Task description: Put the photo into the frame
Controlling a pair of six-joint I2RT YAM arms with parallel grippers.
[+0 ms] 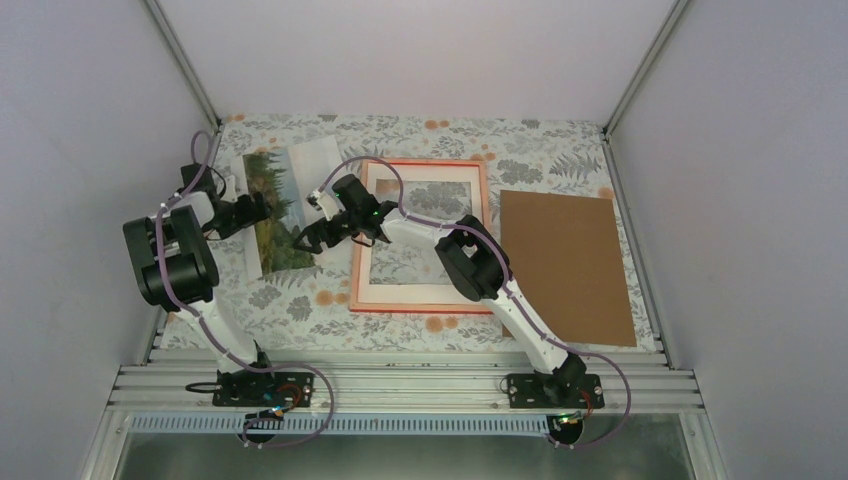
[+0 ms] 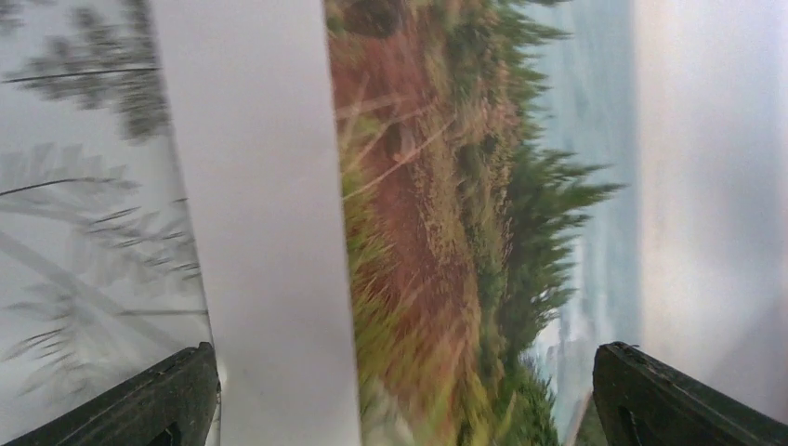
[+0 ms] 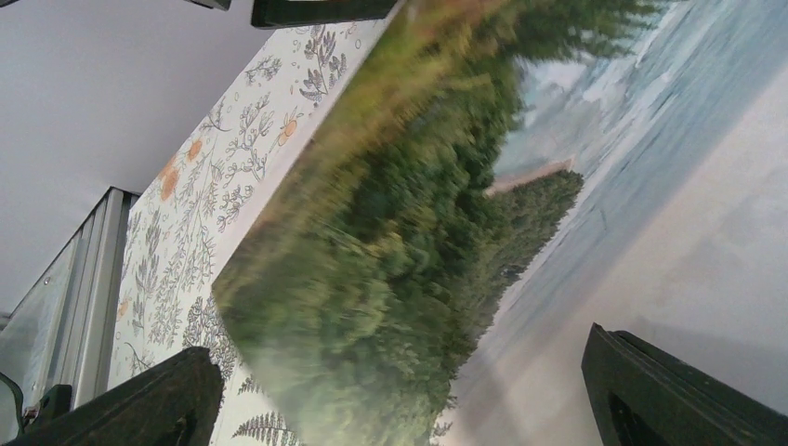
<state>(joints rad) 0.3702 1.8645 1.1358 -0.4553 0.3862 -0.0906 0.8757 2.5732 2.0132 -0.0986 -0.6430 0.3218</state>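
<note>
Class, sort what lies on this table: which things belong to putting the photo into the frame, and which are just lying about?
For the job: photo, frame.
Lying about: brown board right of the frame, floral table cover.

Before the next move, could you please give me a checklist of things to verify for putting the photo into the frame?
1. The left pincer open: ok, jaws wide above the rectangular paper landscape photo.
2. The right pincer open: ok, at the photo's edge nearest the frame.
3. Photo gripped: not ok, neither pincer is closed on it.
4. Photo picture side up: ok.
5. The thin-edged orange-pink rectangular frame free to receive it: not ok, the right arm crosses above it.
6. The brown rectangular board off the frame: ok, apart to its right.
</note>
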